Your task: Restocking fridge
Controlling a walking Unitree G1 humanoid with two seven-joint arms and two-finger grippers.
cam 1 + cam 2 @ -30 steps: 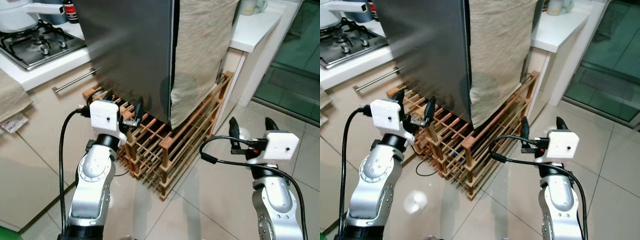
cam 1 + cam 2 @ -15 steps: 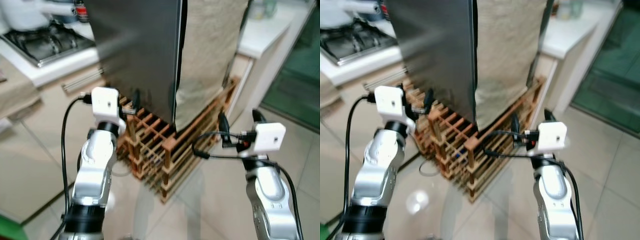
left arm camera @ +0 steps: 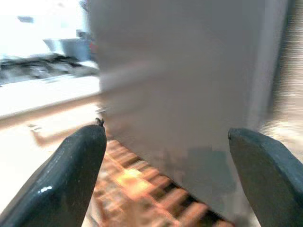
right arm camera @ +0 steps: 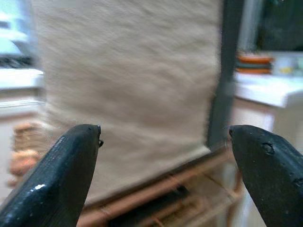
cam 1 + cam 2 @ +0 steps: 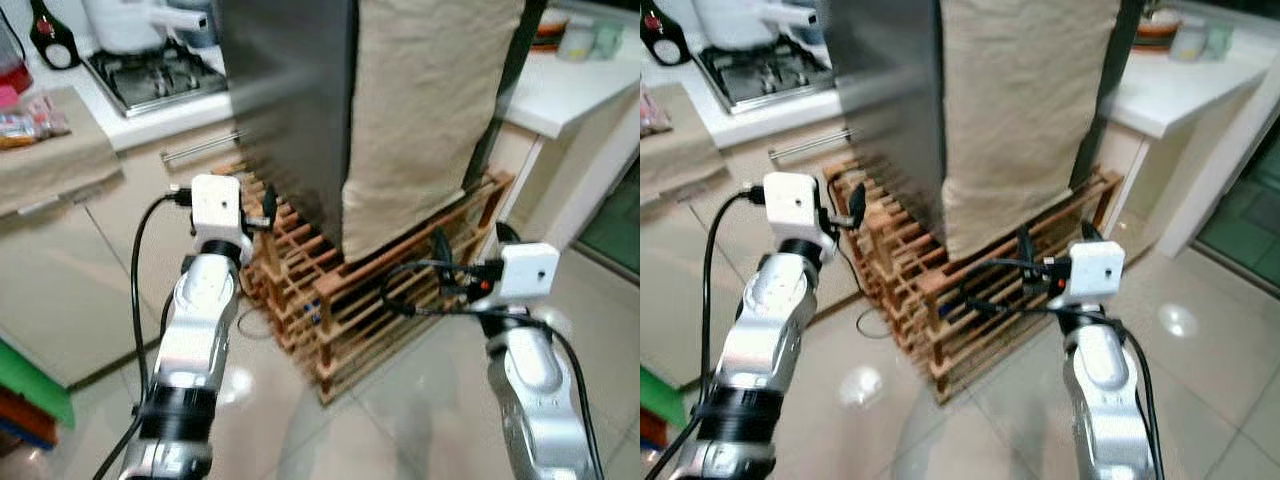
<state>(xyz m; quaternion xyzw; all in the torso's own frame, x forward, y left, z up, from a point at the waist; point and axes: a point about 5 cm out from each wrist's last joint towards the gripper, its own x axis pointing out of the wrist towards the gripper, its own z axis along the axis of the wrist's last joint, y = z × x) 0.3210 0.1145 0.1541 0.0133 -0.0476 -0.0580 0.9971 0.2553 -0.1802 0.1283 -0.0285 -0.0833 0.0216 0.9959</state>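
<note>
You are facing the fridge [image 5: 290, 90], a tall grey steel body standing on a wooden slatted rack [image 5: 370, 300] on the tiled floor [image 5: 400, 400]. A beige cloth [image 5: 430, 110] hangs down the fridge's side and ends just above the rack's top rail.

Your left gripper [image 5: 258, 212] is raised in front of the fridge's steel door, close to its lower corner and just above the rack, and its jaws are apart with nothing between them. In the left wrist view the two black fingers [image 3: 71, 175] frame the grey panel and a strip of the rack beneath it.

Your right gripper [image 5: 470, 245] is held up before the lower edge of the cloth, near the rack's right end, jaws also spread and empty. The right wrist view looks straight at the cloth.

To the left a white worktop [image 5: 140, 95] carries a gas hob [image 5: 165, 72] with a white pot [image 5: 130, 20]. To the right, another white worktop [image 5: 570, 90] holds a few small containers, too blurred to identify.
</note>
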